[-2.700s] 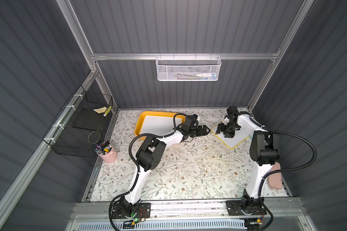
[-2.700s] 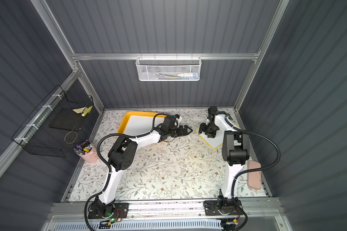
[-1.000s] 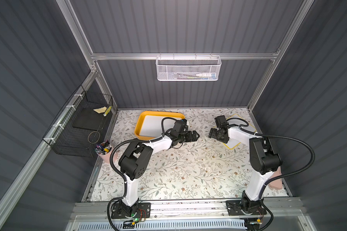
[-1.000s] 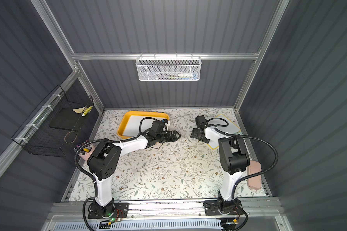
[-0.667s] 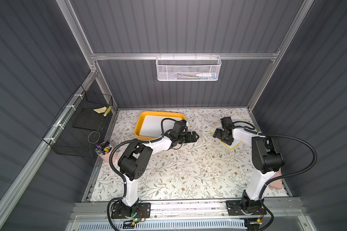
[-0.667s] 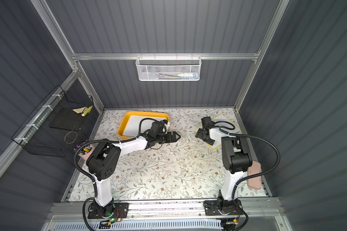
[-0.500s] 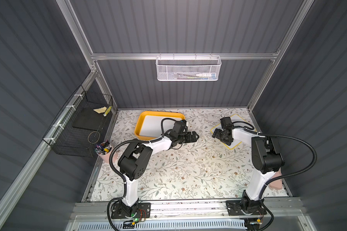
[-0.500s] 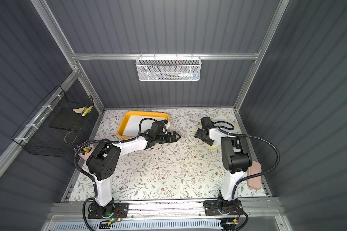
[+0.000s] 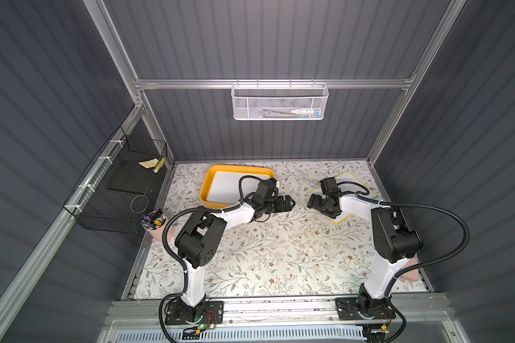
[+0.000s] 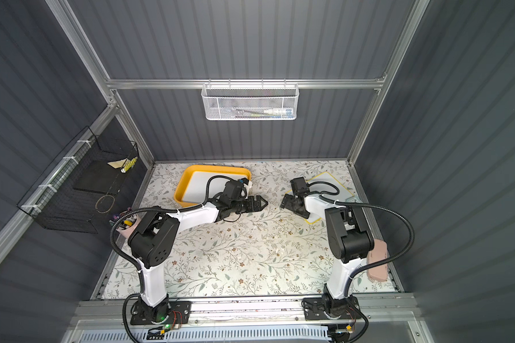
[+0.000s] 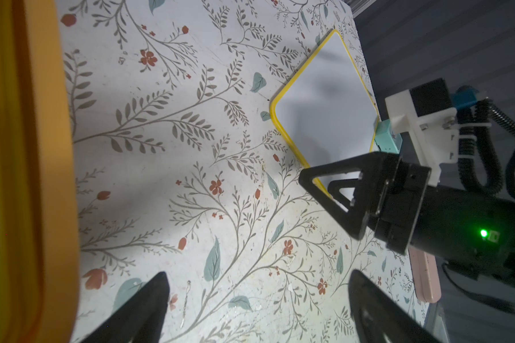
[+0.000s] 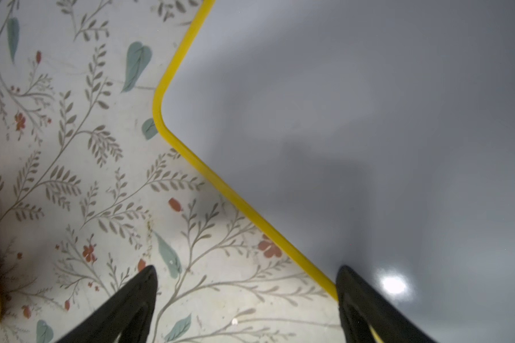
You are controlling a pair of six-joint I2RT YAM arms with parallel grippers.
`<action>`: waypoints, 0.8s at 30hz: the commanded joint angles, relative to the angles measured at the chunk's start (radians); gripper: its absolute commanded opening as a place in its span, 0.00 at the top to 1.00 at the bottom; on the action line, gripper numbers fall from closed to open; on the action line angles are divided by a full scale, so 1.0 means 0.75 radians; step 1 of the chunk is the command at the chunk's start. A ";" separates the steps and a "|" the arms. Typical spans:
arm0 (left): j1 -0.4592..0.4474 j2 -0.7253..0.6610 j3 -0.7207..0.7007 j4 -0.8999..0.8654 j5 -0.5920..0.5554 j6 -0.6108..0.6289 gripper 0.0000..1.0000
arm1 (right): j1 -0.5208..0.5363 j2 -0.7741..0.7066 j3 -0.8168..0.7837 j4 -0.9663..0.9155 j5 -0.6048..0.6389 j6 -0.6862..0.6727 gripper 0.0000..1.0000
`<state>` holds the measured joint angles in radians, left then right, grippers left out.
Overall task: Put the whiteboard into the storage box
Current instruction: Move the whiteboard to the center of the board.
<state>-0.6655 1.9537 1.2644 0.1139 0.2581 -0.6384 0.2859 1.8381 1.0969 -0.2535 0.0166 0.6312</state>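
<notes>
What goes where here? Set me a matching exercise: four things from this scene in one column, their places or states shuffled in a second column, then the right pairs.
Things
1. whiteboard with the yellow rim
2. storage box
3. white mesh basket
4. pink cup of pens

Places or states
A. hangs from the rail high at the back
B. stands at the edge of the table, near the black wire basket
C. lies flat on the bare table
D. holds another white board

Pairs: 1-C, 2-D, 3-A, 4-B
</notes>
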 commanded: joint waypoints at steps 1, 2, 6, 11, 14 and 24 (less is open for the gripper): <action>0.010 -0.038 -0.006 0.006 0.007 0.025 0.06 | 0.127 0.057 -0.135 -0.140 -0.169 0.093 0.06; 0.010 -0.038 -0.004 0.006 0.009 0.022 0.06 | 0.164 0.045 -0.162 -0.132 -0.172 0.109 0.06; 0.010 -0.044 0.000 -0.001 -0.003 0.021 0.06 | 0.327 -0.033 -0.274 -0.115 -0.181 0.196 0.05; 0.013 -0.074 0.011 -0.041 -0.053 0.019 0.06 | 0.588 -0.170 -0.420 -0.117 -0.201 0.351 0.05; 0.014 -0.099 0.011 -0.056 -0.078 0.021 0.05 | 0.671 -0.294 -0.484 -0.148 -0.178 0.419 0.05; 0.014 -0.025 0.143 -0.210 0.014 0.090 0.05 | 0.482 -0.717 -0.491 -0.411 -0.091 0.310 0.02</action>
<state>-0.6609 1.8988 1.2968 0.0322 0.2230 -0.6228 0.7029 1.3476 0.7547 -0.4618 -0.0441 0.8803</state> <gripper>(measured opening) 0.946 0.978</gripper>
